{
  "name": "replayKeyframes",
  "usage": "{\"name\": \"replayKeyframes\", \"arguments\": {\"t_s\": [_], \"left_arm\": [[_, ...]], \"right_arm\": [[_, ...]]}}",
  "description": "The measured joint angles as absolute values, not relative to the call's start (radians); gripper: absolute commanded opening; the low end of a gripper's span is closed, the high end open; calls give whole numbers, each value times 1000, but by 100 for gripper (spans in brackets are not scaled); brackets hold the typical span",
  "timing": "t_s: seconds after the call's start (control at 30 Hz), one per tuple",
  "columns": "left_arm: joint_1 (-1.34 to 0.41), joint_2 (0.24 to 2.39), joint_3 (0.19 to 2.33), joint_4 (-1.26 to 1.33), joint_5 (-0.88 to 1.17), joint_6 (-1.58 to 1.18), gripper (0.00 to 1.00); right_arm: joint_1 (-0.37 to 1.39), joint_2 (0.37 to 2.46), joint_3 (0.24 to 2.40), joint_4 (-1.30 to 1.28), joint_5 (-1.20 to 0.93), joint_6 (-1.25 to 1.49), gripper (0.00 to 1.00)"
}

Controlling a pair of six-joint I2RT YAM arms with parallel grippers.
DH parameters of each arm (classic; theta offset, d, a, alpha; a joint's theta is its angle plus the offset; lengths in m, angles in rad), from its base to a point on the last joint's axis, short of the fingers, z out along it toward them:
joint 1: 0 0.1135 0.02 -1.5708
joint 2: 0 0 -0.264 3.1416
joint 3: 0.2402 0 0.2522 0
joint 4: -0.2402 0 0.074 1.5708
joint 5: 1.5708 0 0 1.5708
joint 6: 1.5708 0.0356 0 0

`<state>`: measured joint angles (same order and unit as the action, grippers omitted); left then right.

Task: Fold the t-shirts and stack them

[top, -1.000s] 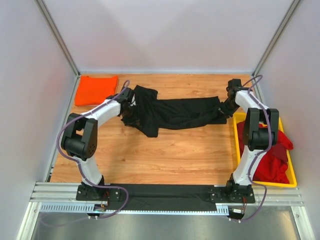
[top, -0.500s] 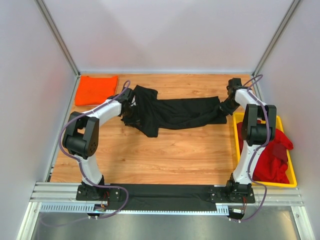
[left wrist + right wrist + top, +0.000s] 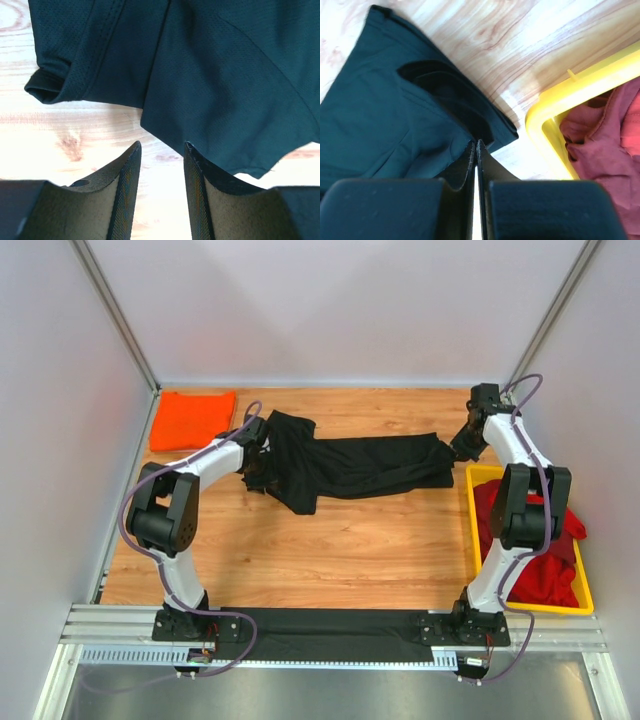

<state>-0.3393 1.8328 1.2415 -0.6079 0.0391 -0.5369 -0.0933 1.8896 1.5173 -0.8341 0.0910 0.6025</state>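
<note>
I have the right gripper (image 3: 476, 143) clenched at the right end of the black t-shirt (image 3: 350, 465); the left gripper (image 3: 162, 146) is parted and empty at its left edge.

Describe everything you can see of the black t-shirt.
The black short-sleeved cloth t-shirt is a fine mesh knit with stitched hems. It lies unfolded and wrinkled on the wooden table, stretched left to right and bunched at its left end. The left gripper, jaws open, sits at that end's edge. The right gripper, jaws shut, pinches the right end beside the yellow plastic tray.
</note>
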Motion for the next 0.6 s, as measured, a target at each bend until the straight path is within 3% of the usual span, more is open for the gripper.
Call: {"name": "replayKeyframes", "arguments": {"t_s": [0.2, 0.33, 0.37, 0.6], "left_arm": [[-339, 1867, 1242, -575, 25, -512, 45], [-339, 1893, 1257, -563, 42, -500, 5], [-339, 1898, 1268, -567, 45, -495, 2], [-386, 1886, 1431, -788, -79, -503, 0]], "right_arm": [[-93, 1870, 1494, -834, 70, 574, 0], [-93, 1867, 1481, -841, 66, 566, 0], [-93, 1862, 1479, -841, 65, 563, 0], [-93, 1781, 1443, -860, 69, 548, 0]]}}
